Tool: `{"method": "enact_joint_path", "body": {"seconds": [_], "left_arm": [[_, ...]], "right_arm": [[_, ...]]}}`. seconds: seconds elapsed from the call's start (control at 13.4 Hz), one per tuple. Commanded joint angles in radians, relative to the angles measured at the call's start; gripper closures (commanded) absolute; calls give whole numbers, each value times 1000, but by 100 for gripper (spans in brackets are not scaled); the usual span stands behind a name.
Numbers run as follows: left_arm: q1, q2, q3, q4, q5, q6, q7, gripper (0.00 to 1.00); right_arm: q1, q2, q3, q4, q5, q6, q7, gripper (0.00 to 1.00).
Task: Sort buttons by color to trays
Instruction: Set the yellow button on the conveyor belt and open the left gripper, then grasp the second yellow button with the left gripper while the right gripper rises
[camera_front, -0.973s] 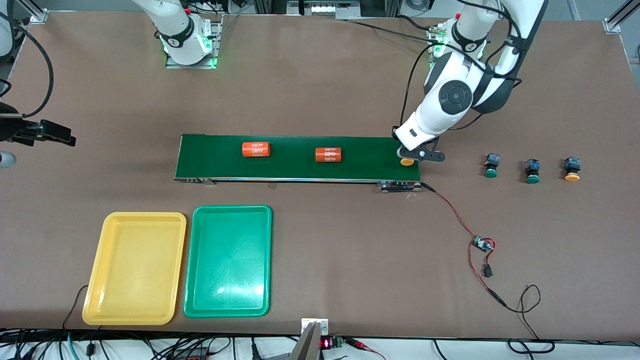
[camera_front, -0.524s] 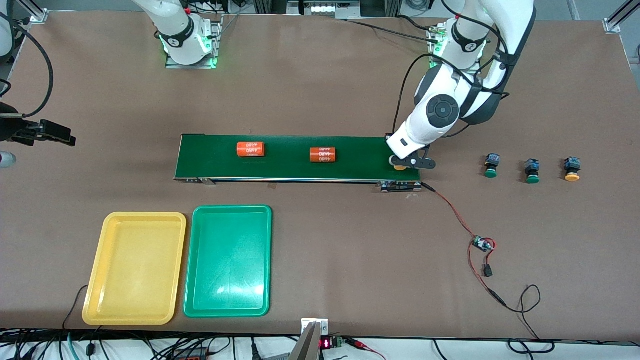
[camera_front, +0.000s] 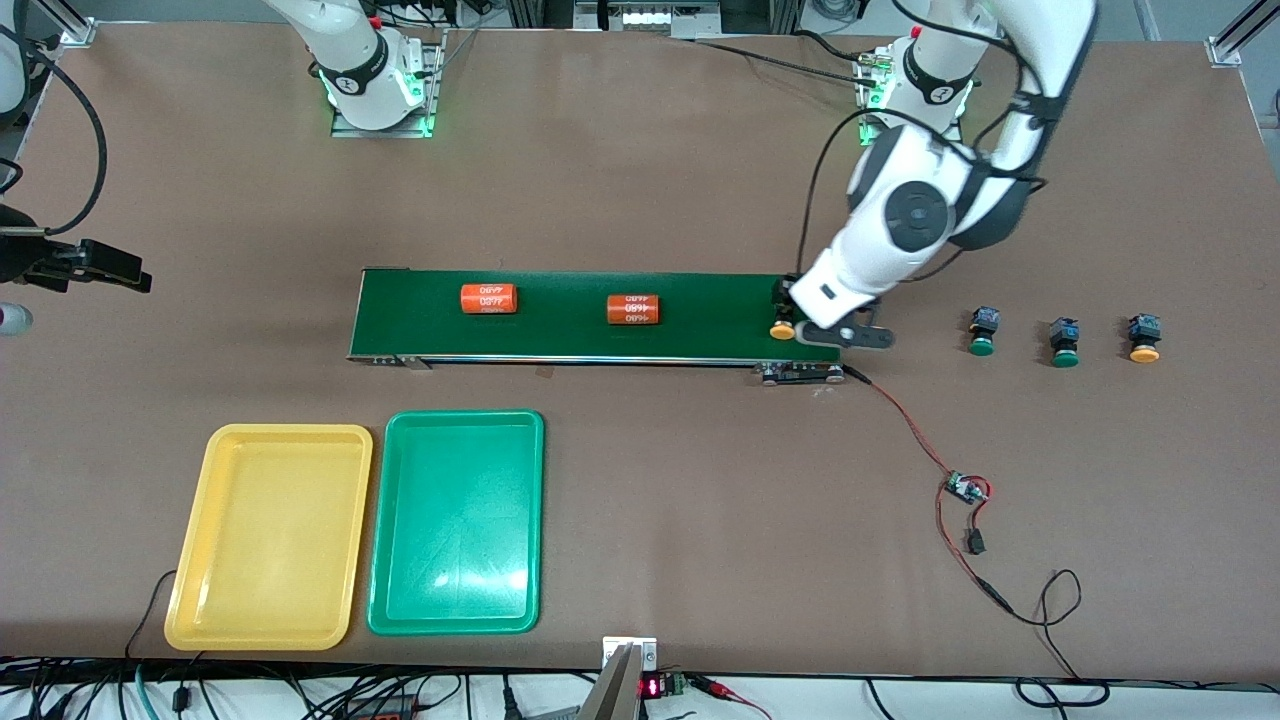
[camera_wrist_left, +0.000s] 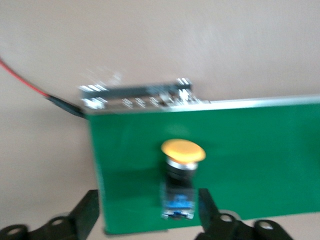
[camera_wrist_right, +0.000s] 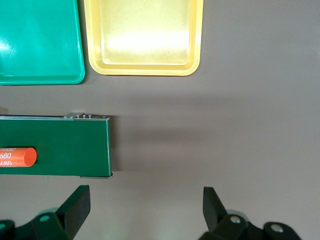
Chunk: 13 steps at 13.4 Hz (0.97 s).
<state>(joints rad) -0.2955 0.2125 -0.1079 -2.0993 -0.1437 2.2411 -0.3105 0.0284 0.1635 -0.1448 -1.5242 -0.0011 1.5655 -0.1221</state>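
Up close, the left gripper (camera_wrist_left: 145, 215) has its jaws spread wide, one on each side of an orange-capped button (camera_wrist_left: 181, 176) without touching it. That button (camera_front: 783, 322) lies on its side on the dark green conveyor belt (camera_front: 560, 340), at the belt's end toward the left arm. Two orange cylinders (camera_front: 488, 298) (camera_front: 633, 309) lie farther along the same belt, toward the right arm's end.

Three more buttons stand in a row on the brown worktop (camera_front: 640, 180), past the belt toward the left arm's end: a green button (camera_front: 982, 332), a second green button (camera_front: 1064, 343), and an orange button (camera_front: 1144, 338).

The right gripper (camera_wrist_right: 145, 212) waits with its jaws wide and nothing between them, hovering over bare worktop off the belt's other end.

A yellow tray (camera_front: 205, 560) and a green tray (camera_front: 385, 540) sit side by side, nearer the front camera than the belt, toward the right arm's end. Neither tray holds anything. A small circuit board (camera_front: 965, 489) with red and black wires lies on the worktop, nearer the front camera than the row of buttons.
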Motion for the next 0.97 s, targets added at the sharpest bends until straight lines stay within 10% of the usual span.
{"method": "enact_joint_path", "body": {"seconds": [0.0, 0.6, 0.9], "left_arm": [[148, -68, -3, -7, -10, -89, 7, 0], [579, 1, -3, -7, 165, -95, 120, 0], [578, 36, -3, -19, 182, -101, 208, 0]], "right_arm": [[-7, 2, 1, 9, 16, -12, -18, 0], [-5, -2, 1, -5, 16, -15, -16, 0], [-5, -5, 1, -16, 18, -16, -16, 0]]}}
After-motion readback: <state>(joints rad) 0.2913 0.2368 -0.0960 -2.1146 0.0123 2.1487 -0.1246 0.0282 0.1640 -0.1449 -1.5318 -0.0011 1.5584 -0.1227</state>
